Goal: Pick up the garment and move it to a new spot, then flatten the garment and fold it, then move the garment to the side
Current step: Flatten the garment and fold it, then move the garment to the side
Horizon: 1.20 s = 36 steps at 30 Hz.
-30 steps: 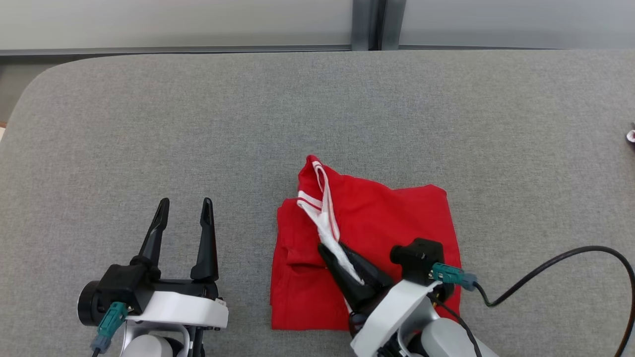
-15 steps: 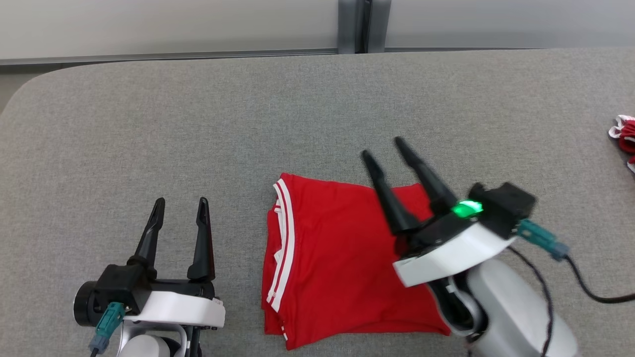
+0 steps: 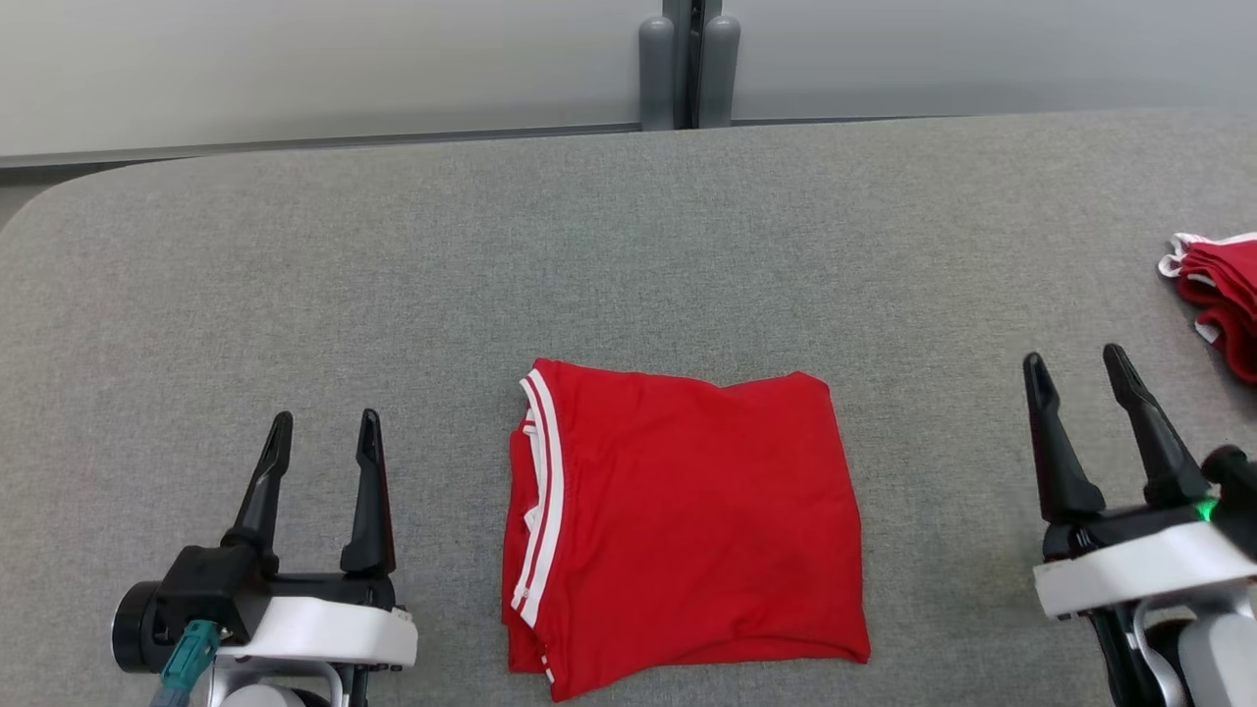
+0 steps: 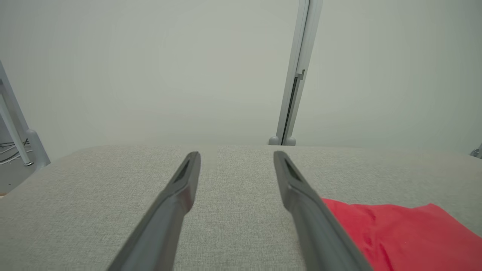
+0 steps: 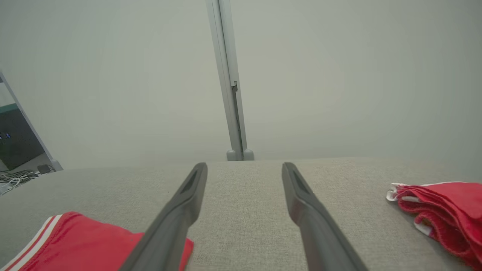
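A red garment (image 3: 678, 520) with white stripes on its left edge lies folded into a rough square on the grey table (image 3: 589, 255), between my two grippers. Its edge shows at the lower right of the left wrist view (image 4: 406, 233) and at the lower left of the right wrist view (image 5: 75, 241). My left gripper (image 3: 324, 432) is open at the lower left, apart from the cloth, with nothing between its fingers. My right gripper (image 3: 1075, 358) is open at the lower right, well clear of the garment, holding nothing.
A pile of other red garments with white trim (image 3: 1218, 295) lies at the table's right edge, also in the right wrist view (image 5: 440, 210). A pale wall with a grey post (image 3: 687, 64) stands behind the table. Bare grey surface stretches beyond the garment.
My right gripper let go of the white-trimmed edge, opened and drew back to the right, off the garment. The garment now lies flat and folded. The head camera has shifted.
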Tool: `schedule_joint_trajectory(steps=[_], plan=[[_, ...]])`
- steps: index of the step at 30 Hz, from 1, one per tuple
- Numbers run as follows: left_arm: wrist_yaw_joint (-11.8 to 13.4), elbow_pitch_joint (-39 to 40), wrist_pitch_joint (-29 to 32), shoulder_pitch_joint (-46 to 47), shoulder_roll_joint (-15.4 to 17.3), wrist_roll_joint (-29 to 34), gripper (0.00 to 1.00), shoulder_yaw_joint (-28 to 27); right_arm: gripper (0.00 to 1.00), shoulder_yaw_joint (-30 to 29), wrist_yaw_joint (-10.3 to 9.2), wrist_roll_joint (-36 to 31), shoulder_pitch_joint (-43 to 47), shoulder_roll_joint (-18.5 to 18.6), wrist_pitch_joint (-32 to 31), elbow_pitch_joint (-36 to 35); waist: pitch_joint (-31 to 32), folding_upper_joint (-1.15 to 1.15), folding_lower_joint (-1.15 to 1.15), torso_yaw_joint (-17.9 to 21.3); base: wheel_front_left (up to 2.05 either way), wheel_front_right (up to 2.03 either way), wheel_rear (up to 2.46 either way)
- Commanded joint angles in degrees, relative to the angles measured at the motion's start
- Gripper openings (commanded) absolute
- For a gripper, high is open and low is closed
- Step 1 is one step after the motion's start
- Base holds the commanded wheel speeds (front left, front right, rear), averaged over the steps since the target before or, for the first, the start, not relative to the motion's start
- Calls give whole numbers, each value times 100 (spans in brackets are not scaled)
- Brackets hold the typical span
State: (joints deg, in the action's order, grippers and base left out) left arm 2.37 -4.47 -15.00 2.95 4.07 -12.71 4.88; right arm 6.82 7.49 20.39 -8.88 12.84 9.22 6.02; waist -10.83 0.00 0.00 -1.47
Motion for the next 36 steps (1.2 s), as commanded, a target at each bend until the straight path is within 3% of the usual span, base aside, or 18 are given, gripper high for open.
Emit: schedule_joint_trajectory(steps=[1,11,23,36], plan=[[-25,3,-23,-45,27,5,100,-22,100,-89,0,-73,153,21,-68,-87,44,0,0,20,0,0,0],[-134,-95,0,-365,226,5,100,-35,100,-400,0,-392,996,-58,-540,-613,473,0,0,74,0,0,0],[-30,-50,233,-846,370,84,100,84,100,-412,0,-431,1514,-162,-834,-747,1077,0,0,91,0,0,0],[112,141,336,-1074,427,100,100,110,100,-430,0,-462,1668,-257,-938,-911,1206,0,0,89,0,0,0]])
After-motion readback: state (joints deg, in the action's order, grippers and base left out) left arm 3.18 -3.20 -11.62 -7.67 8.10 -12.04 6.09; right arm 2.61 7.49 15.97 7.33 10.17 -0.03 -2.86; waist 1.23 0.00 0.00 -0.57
